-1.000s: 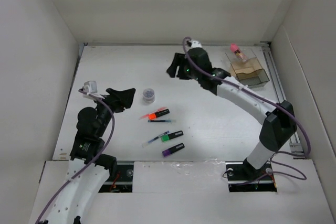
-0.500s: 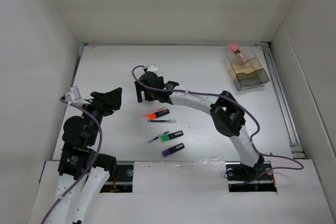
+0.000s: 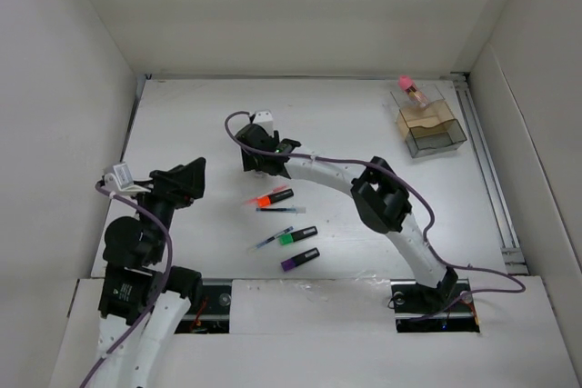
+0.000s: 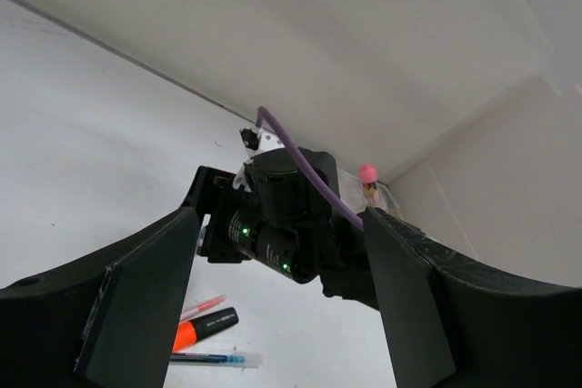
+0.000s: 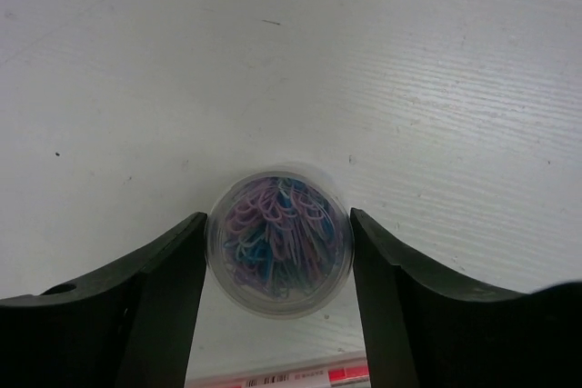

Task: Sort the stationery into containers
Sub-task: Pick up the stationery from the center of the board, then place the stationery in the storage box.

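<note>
From where I stand, the left gripper (image 3: 193, 177) hangs over the left side of the white table (image 3: 364, 115). Its jaws are spread wide with nothing between them, and it is well apart from all the stationery.

Next along, the right arm reaches across to the middle of the table. The right gripper (image 5: 278, 223) is down around a small round clear paper-clip jar (image 5: 277, 244), which stands on the table packed with coloured clips. The two fingers (image 5: 164, 297) flank the jar, one right at each side of its wall. I cannot tell whether they pinch it or only bracket it.

Just nearer to me than that jar lies the orange highlighter (image 3: 274, 197), with a thin dark-blue pen (image 3: 280, 211) just beside it on the near side. Closer to the arm bases lie the green highlighter (image 3: 297, 235), with a second pen (image 3: 270, 243) at its left end, and then the purple highlighter (image 3: 299, 259). All five lie loose on the table, outside either gripper.

Far off to the right, near the back corner, sits the smoky-grey organiser (image 3: 446, 143). The pink-topped jar (image 3: 409, 88) lies tilted at its far left end. I cannot tell whether it is inside the rear compartment or just behind it.
</note>
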Available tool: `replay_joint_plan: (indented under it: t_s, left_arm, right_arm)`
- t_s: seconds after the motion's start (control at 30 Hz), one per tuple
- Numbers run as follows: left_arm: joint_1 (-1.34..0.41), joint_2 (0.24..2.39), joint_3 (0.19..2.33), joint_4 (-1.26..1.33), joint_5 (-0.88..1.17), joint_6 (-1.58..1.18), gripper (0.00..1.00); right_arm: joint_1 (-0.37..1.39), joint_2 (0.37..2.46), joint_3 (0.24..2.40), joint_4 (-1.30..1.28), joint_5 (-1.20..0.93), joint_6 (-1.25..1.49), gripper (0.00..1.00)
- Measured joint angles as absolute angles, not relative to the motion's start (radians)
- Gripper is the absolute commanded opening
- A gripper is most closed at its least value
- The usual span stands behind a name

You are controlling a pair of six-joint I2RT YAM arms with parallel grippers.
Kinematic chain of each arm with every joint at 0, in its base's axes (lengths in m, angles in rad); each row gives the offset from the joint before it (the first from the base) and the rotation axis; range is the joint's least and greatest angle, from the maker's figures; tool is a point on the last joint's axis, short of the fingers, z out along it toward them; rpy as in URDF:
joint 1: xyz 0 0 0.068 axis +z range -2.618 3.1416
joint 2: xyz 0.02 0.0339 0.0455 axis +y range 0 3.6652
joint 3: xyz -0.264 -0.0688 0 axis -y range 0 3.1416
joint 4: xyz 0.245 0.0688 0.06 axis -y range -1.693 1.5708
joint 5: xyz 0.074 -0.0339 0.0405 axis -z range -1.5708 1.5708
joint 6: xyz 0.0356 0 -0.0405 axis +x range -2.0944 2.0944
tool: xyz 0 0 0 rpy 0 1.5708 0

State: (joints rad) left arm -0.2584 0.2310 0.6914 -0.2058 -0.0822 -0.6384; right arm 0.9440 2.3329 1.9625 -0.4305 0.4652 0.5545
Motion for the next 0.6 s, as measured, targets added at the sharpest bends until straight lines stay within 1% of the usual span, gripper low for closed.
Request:
replay_joint_plan:
  t_s: [0.03, 0.07, 0.2, 0.3, 0.37, 0.47, 0.6]
  left_arm:
    - [-0.258, 0.231, 0.676, -0.196, -0.078, -0.640, 0.70]
    - [-0.258, 0.233, 0.657, -0.185, -0.070, -0.644, 0.70]
    - [-0.258, 0.257, 0.585, -0.150, -0.025, -0.658, 0.70]
    - [-0.258, 0.305, 0.544, -0.106, 0.017, -0.667, 0.69]
    - [-0.258, 0.337, 0.524, -0.080, 0.040, -0.670, 0.69]
    - [-0.258, 0.372, 0.493, -0.028, 0.071, -0.674, 0.69]
    - [-0.258, 0.409, 0.456, 0.029, 0.108, -0.679, 0.69]
  right_arm:
    - [0.944, 2.333, 1.963, -0.430, 0.467, 0.554, 0.38]
    - [0.942, 2.333, 1.963, -0.430, 0.468, 0.556, 0.35]
    - [0.913, 2.314, 1.930, -0.406, 0.459, 0.569, 0.34]
    - [0.823, 2.252, 1.867, -0.397, 0.407, 0.589, 0.34]
    - [0.713, 2.198, 1.849, -0.396, 0.355, 0.608, 0.34]
    - [0.469, 2.117, 1.855, -0.354, 0.283, 0.645, 0.32]
    - [0.173, 2.090, 1.928, -0.317, 0.236, 0.691, 0.32]
